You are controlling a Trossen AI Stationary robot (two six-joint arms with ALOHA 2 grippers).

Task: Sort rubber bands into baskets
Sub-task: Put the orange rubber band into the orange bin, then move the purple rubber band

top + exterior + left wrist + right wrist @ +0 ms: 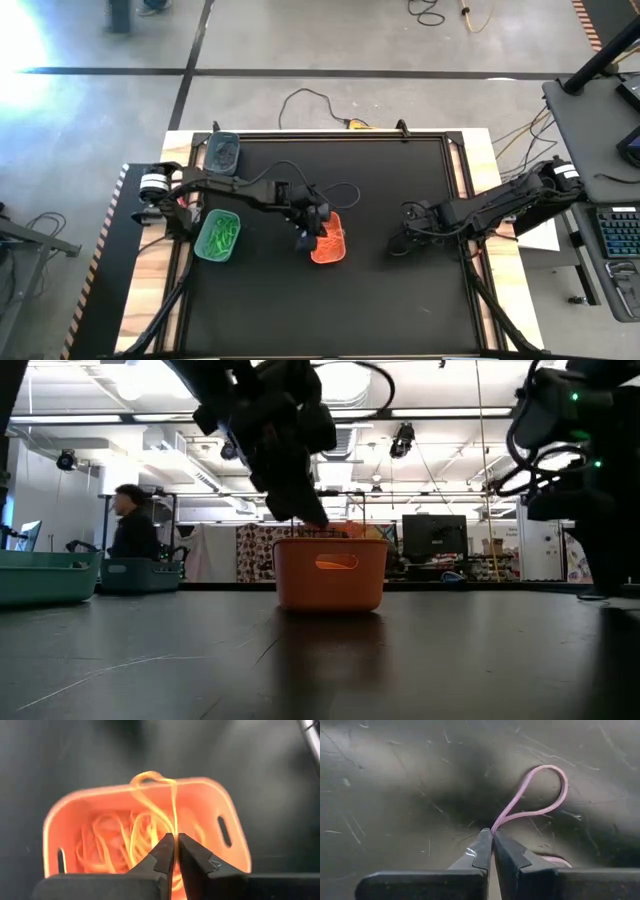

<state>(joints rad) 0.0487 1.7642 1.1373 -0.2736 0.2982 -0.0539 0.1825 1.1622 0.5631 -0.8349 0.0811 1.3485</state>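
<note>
Far left of the desk (300, 310), back corner: the dark grey-teal basket (223, 150) is seen, contents too small to tell. Just in front of it, near the left edge, the light teal-green basket (218, 235) is set, with green rubber bands (222, 234) heaped inside.

Centre-left: the orange basket (330, 240) is placed on the black mat, well apart from the other two. A tangle of orange bands (115, 842) is seen lying in it. The left pincer (174, 851) is held directly above this basket; its fingers are pressed together, and one orange band (155, 795) is pinched between the tips, its loop dangling over the basket's far rim. In the low view the left arm is seen coming down onto the orange basket from above.

Right of centre: the right pincer (492, 845) is lowered to the bare mat, well apart from the orange basket. Its fingers are clamped on a pinkish band (540, 795), gripped partway along, one loop spread out beyond the tips against the scratched surface and another part showing beside the right finger.

Background, low view: a person (132, 525) is noted far left beyond the desk.
</note>
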